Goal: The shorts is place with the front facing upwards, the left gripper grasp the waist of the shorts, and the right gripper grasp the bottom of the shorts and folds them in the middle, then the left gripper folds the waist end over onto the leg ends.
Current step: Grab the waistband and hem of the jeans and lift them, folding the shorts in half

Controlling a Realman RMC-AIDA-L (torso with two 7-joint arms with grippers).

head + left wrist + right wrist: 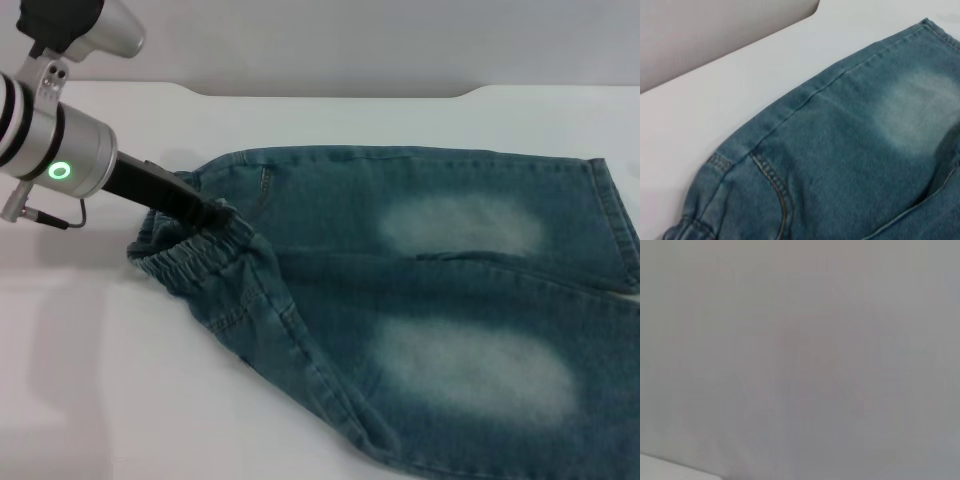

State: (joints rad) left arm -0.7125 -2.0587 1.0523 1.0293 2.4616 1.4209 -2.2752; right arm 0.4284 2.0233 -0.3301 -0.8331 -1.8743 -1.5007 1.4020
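The big white bench (pixel 90 380) carries everything here. On it lie the long blue-green denim shorts (pixel 430 300), spread out and filling most of the right side of the head view. Each leg has a pale faded patch, one on the far leg (pixel 462 225) and one on the near leg (pixel 470 372). The leg ends (pixel 612 225) point to the right, and the far one shows its straight stitched hem near the edge of the view.

The waist end (pixel 195 245) — the part with the gathered stretchy band — sits at the left of the shorts. It is bunched and pulled up a little off the bench.

The left gripper (pixel 205 213), with slim black fingers on a silver arm and a glowing green ring light, reaches in from the upper left. Its fingers are pinched on the waist band and hold it.

The left wrist view shows a curved pocket seam (pixel 775 182) close up.

The right gripper does not show — its wrist view is only plain grey.
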